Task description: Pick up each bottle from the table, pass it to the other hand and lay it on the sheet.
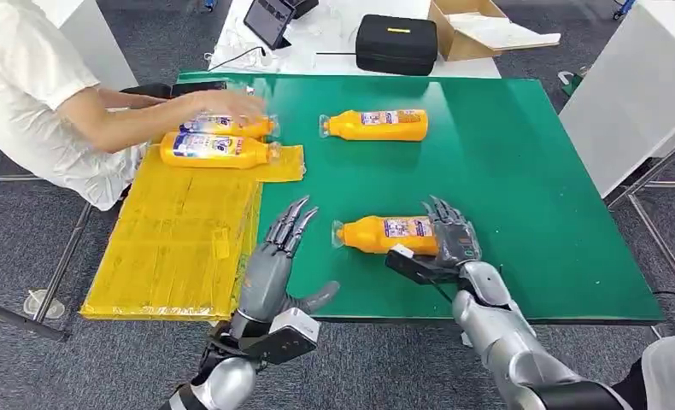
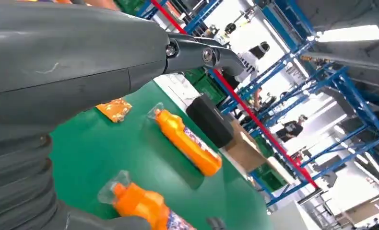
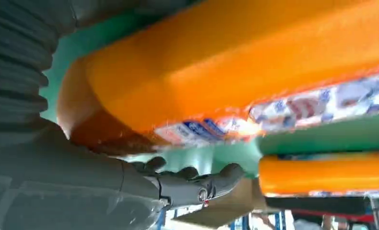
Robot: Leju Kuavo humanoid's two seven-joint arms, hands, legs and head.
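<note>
I see a green surface (image 1: pixel 505 171) with a yellow sheet (image 1: pixel 180 231) on its left side. The bottles are orange with blue, white and red labels: one near me (image 1: pixel 384 234), one farther off (image 1: pixel 377 125), two on the sheet (image 1: pixel 219 150). My robot hands, left (image 1: pixel 276 256) and right (image 1: pixel 449 239), are grey with darker fingers. The person's shirt (image 1: pixel 18 60) is white, the case (image 1: pixel 396 43) black with a yellow mark.

Grey carpet floor (image 1: pixel 650 256) surrounds my green desk (image 1: pixel 531 171). Beyond its far edge stands a white table (image 1: pixel 334 51); blue racks (image 2: pixel 331 86) rise under bright ceiling lights (image 2: pixel 350 33).
</note>
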